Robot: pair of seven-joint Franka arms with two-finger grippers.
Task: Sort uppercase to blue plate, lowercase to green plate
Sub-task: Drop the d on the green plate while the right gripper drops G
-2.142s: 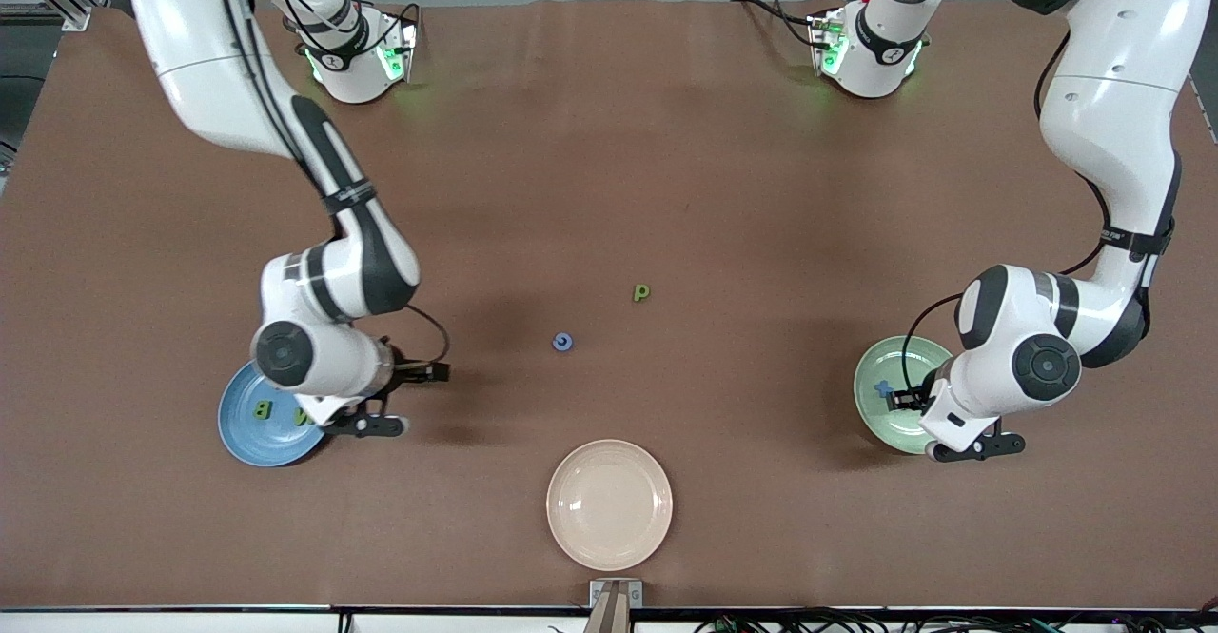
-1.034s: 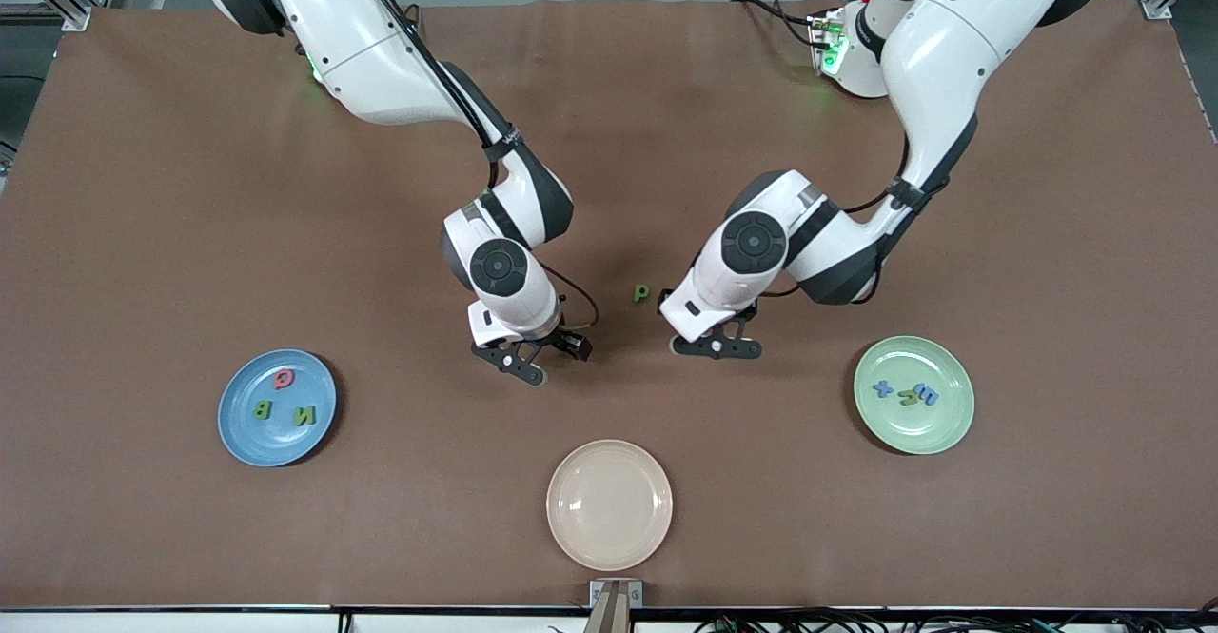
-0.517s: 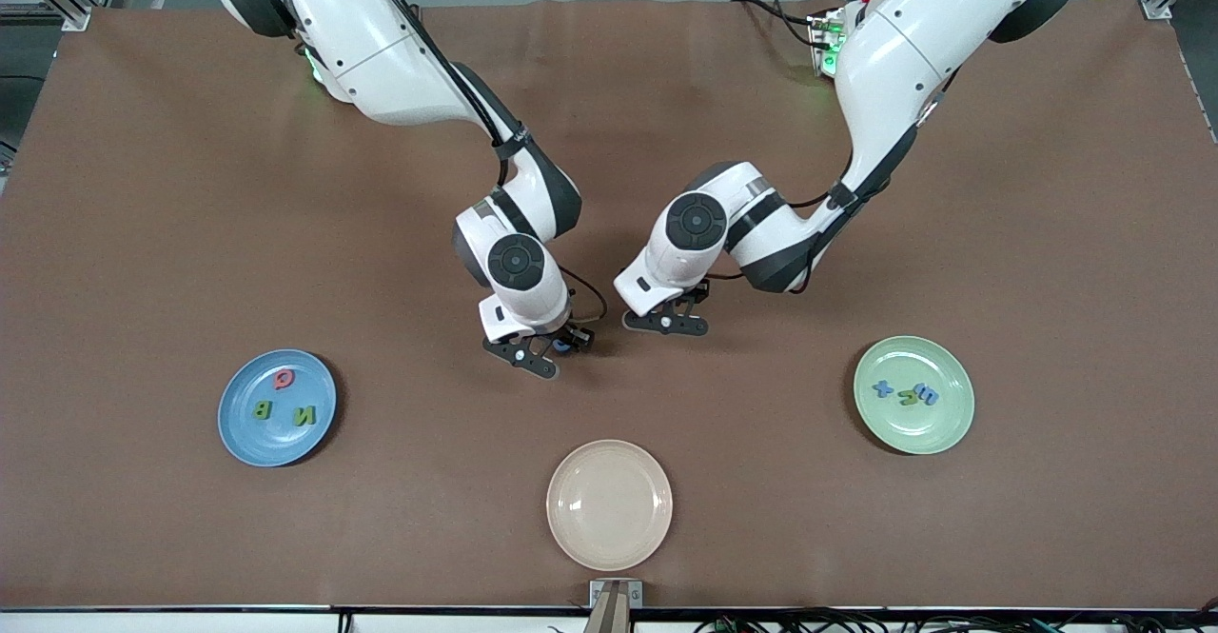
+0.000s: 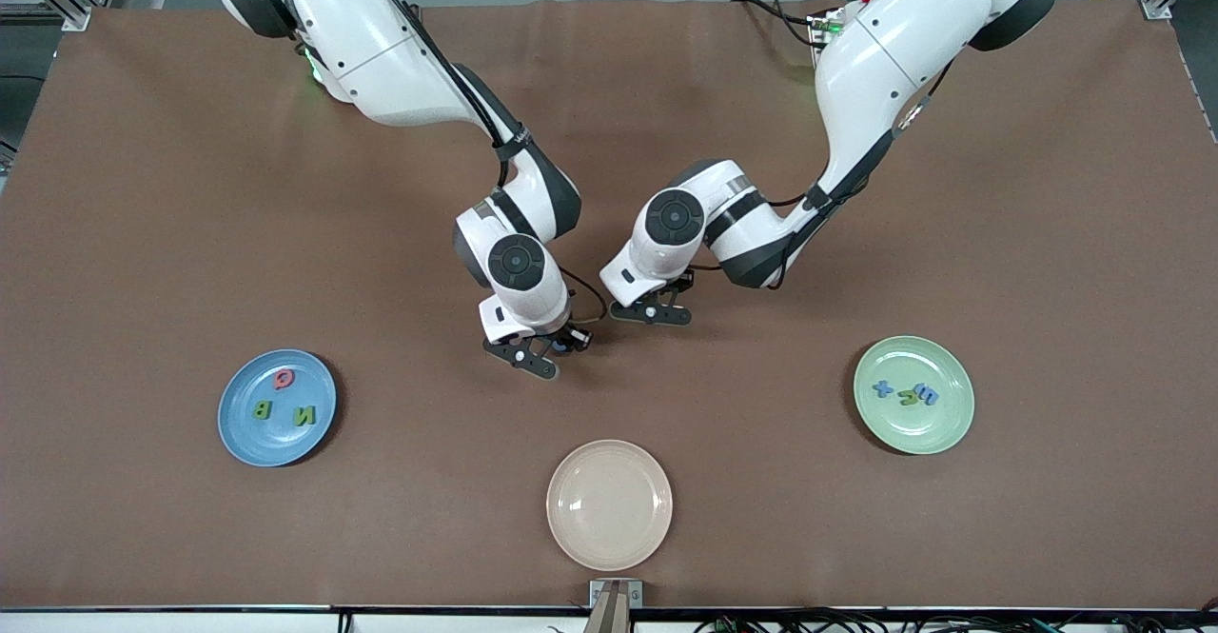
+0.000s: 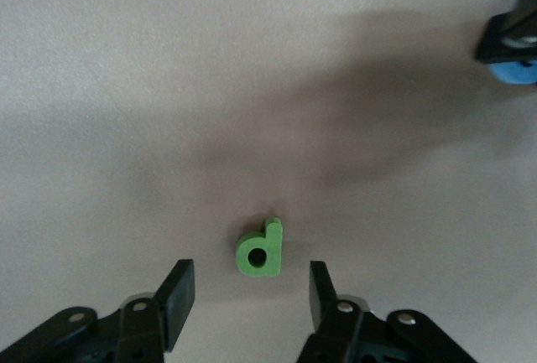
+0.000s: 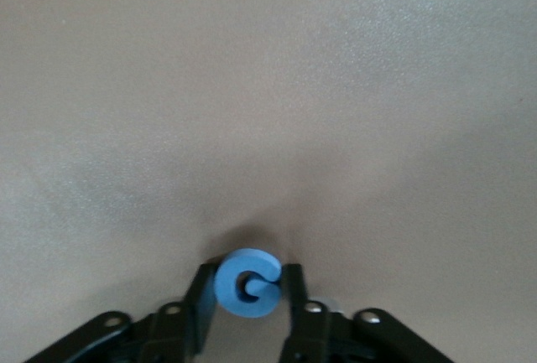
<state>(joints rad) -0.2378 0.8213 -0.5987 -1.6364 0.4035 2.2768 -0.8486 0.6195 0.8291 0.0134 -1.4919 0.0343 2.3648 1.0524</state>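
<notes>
Blue G [image 6: 246,284] is sitting pinched between the right gripper [image 4: 540,355] fingers at table level, farther from the front camera than the beige plate [image 4: 609,504]. Left gripper [image 5: 252,296], jaws spread wide, is hovering just over the green p [image 5: 259,248] beside it. Both grippers are working close together; a collision on lift-off, or a thin-edge slip, is the likely fault.

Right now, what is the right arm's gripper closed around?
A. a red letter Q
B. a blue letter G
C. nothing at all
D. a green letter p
B: in the right wrist view the right gripper has both fingers pressed against the sides of the blue G on the brown table, while the green p lies free between the left gripper's open fingers.
</notes>
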